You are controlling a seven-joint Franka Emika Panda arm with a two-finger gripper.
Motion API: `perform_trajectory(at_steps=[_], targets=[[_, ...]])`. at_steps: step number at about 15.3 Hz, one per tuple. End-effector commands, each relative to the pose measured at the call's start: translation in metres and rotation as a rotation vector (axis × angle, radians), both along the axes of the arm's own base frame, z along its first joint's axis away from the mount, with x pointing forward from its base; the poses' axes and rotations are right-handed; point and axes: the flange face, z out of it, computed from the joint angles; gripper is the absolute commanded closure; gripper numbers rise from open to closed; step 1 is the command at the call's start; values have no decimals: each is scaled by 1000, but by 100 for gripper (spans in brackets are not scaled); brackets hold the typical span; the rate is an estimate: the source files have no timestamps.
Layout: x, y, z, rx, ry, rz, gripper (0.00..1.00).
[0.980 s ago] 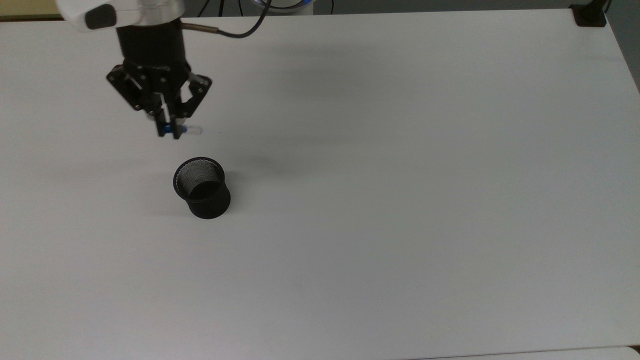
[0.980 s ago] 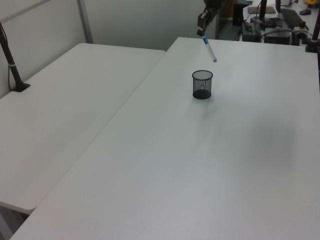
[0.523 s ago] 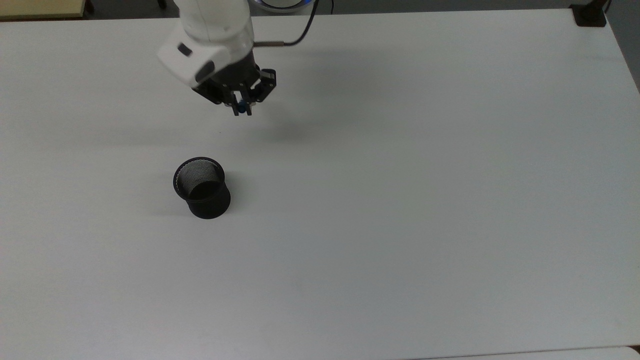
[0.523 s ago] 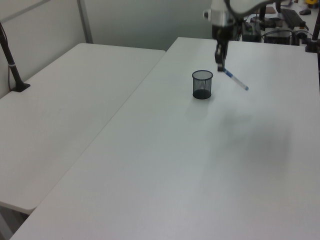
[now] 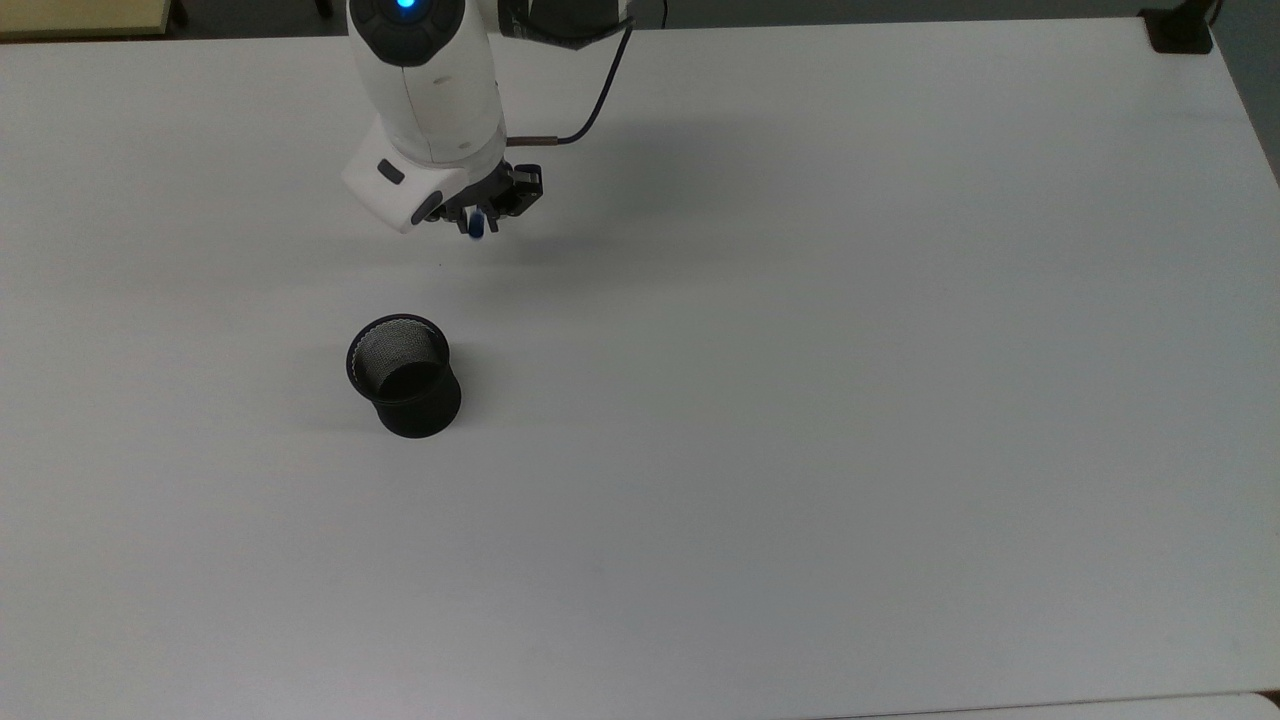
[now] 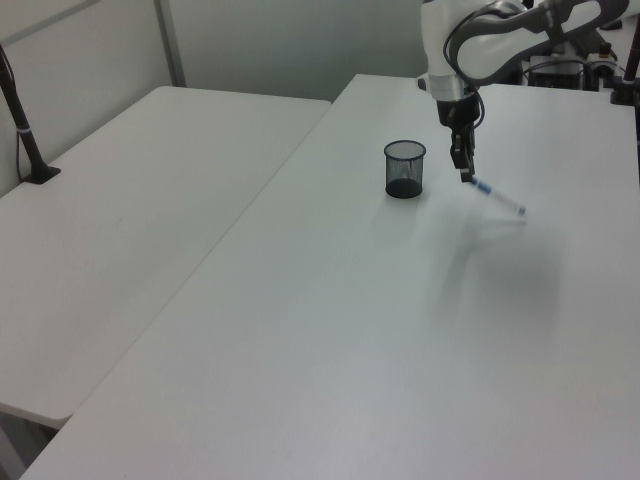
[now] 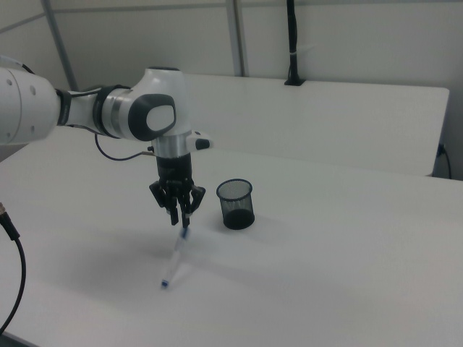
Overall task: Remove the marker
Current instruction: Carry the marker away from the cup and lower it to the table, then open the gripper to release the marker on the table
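Note:
My gripper is opening at the blue-capped end of the marker, a slim white pen. The pen slants down from the fingers, and its small blue lower tip comes close to the white table. In the right view the marker hangs below the gripper, left of the black mesh cup. The cup stands upright with nothing in it, nearer the top view's bottom than the gripper. In the left view the gripper is just right of the cup.
A black clamp base sits at the table's far right corner in the top view. A second white table adjoins on the left view's left, with a black pole. A black cable hangs at the right view's left edge.
The arm has swung toward the top view's right and come lower, carrying the marker away from above the cup. The marker now slants close to the table.

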Motion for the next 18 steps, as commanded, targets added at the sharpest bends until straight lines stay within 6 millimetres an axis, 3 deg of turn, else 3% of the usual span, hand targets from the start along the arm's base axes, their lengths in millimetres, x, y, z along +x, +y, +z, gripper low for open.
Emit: perform_trajectory(at_steps=[1, 3, 5, 9, 11, 14, 18], targets=[[5, 0, -35, -25, 18, 26, 67], [7, 3, -49, -33, 29, 26, 61], [10, 3, -49, -37, 17, 17, 58], [14, 4, -25, -35, -26, 15, 42], [12, 10, 5, -27, -72, 22, 28], [1, 17, 67, -14, -166, -17, 2], [-12, 28, 141, -2, -257, -153, 0]])
